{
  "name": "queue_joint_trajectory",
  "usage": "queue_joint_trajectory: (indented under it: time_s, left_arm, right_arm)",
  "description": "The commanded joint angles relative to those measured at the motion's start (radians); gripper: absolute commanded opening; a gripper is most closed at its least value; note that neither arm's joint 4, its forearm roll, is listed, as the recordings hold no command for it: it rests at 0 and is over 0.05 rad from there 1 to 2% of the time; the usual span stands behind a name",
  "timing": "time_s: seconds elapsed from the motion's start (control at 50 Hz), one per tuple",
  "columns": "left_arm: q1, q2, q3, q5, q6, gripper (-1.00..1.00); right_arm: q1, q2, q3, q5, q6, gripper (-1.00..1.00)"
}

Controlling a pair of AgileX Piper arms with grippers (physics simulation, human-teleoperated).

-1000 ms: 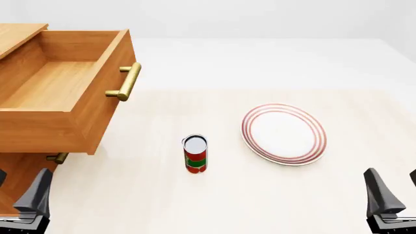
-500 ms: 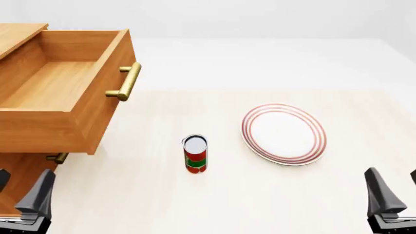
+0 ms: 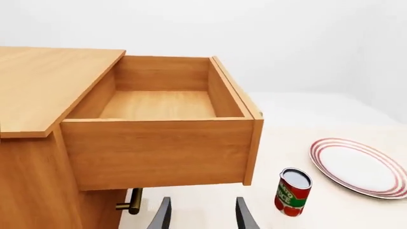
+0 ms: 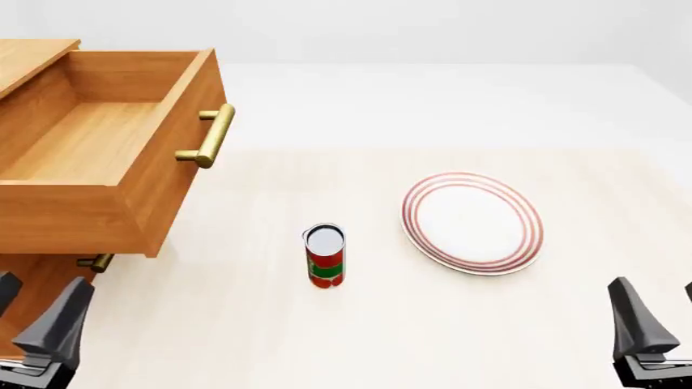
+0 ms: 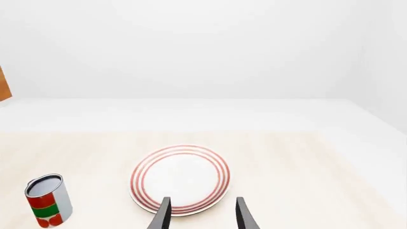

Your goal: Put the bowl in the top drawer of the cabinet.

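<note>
Standing at the upper left of the front view, the orange-brown light wood cabinet [image 4: 27, 61] has its large wooden top drawer [image 4: 103, 170] pulled fully out, brass bar handle [image 4: 211, 136] facing right. The drawer's inside shows only bare wood. The patterned bowl appears in none of the views, so I cannot tell where it is.

Near the middle of the pale wooden table [image 4: 216, 324] stands an upright red-and-green labelled tin can [image 4: 324, 255]. To its right, well apart, lies a flat white plate with red rings [image 4: 472, 222].

At the lower left corner the left gripper [image 4: 38, 316] hangs in front of the cabinet, its dark fingers [image 3: 163, 214] apart and holding nothing. At the lower right corner the right gripper [image 4: 654, 316] likewise has its fingers [image 5: 163, 213] spread and empty, near the plate's closest edge.
</note>
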Motion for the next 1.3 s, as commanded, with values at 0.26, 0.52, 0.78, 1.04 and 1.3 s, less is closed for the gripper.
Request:
queue_joint_trajectory:
  time_s: [0.26, 0.52, 0.78, 1.04, 1.3]
  left_arm:
    - [-0.211, 0.015, -0.185, 0.173, -0.011, 1.00]
    - [-0.301, 0.086, -0.256, 0.190, -0.015, 1.00]
    - [-0.405, 0.190, -0.324, 0.185, -0.044, 1.00]
    - [-0.503, 0.305, -0.364, 0.141, -0.029, 1.00]
    - [-0.571, 0.408, -0.397, 0.096, -0.040, 1.00]
  right_arm:
    - [0.000, 0.000, -0.001, 0.001, 0.000, 1.00]
    - [0.000, 0.000, -0.001, 0.001, 0.000, 1.00]
    - [0.000, 0.000, -0.001, 0.001, 0.000, 1.00]
    - [0.000, 0.000, -0.001, 0.001, 0.000, 1.00]
    - [0.000, 0.000, -0.001, 0.001, 0.000, 1.00]
